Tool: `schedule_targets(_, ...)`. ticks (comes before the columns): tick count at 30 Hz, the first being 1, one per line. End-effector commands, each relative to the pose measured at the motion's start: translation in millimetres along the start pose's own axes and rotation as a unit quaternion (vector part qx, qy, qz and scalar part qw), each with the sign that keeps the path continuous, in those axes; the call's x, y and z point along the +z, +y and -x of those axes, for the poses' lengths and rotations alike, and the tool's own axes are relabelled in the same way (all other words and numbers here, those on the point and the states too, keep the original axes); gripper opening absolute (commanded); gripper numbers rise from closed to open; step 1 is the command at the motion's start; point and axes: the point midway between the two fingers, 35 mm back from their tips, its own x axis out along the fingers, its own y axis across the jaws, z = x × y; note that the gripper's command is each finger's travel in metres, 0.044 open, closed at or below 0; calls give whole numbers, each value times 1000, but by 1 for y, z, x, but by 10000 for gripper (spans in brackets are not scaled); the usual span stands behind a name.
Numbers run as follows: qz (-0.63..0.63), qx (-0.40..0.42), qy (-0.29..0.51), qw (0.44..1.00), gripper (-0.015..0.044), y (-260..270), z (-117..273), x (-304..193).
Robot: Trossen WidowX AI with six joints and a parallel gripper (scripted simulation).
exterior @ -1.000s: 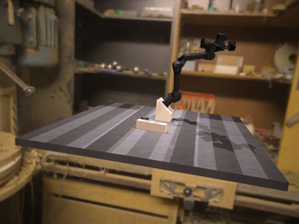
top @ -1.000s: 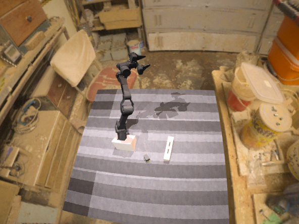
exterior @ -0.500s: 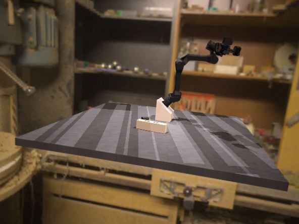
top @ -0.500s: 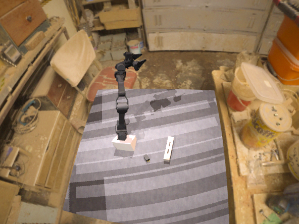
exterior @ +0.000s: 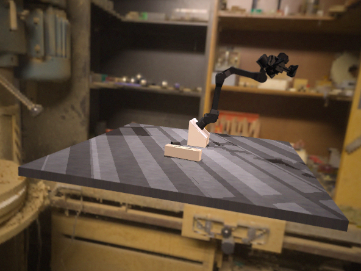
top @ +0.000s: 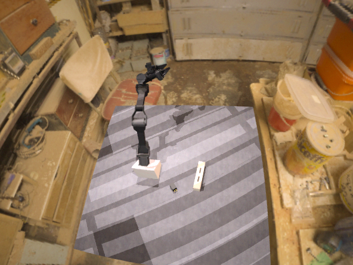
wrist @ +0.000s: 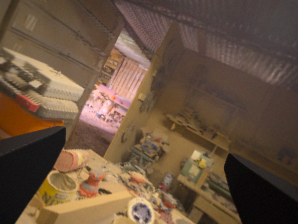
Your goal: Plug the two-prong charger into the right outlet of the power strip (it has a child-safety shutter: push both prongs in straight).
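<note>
Item 1: charger (top: pixel 173 188), small, dark w/ yellowish bits at one end. Top view: on the table, just below ctr of frame, between arm base & strip, touching neither. Ext. view: mostly hidden behind the strip, only a dark bit showing.

Item 2: power strip (top: pixel 199 176) (exterior: pixel 183 152), pale, long, narrow, w/ dark slots on upper face. Top view: right of charger, long side running roughly up-down, slightly tilted. Ext. view: near ctr. Nothing plugged in.

Item 3: gripper (top: pixel 167 71) (exterior: pixel 291 69) (wrist: pixel 147 147), 1 pc., black. Fingers wide apart, nothing between. Top view: upper ctr-left, beyond the table's far edge; ext. view: upper right, high above the tabletop. Wrist view: one finger lower left, other lower right, workshop bkgd. between; neither charger nor strip in that frame.

Item 4: arm (top: pixel 140 120) (exterior: pixel 217 94), black, reaching up-frame in top view, well apart from charger & strip.

Item 5: arm base (top: pixel 146 172) (exterior: pixel 196 138), pale wedge block, left of charger in top view.

Item 6: table (top: pixel 191 230) (exterior: pixel 183 196), grey, striped.
</note>
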Motion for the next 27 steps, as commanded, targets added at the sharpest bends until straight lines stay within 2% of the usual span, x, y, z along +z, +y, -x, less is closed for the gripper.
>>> schedule_targets(1, 29, 6, -13, 999, 440, 16, -1, -7)
schedule_targets(17, 144, 21, -44, 988, 440, 62, -16, -50)
schedule_targets(27, 165, 37, -60, 984, 440, 77, -27, -73)
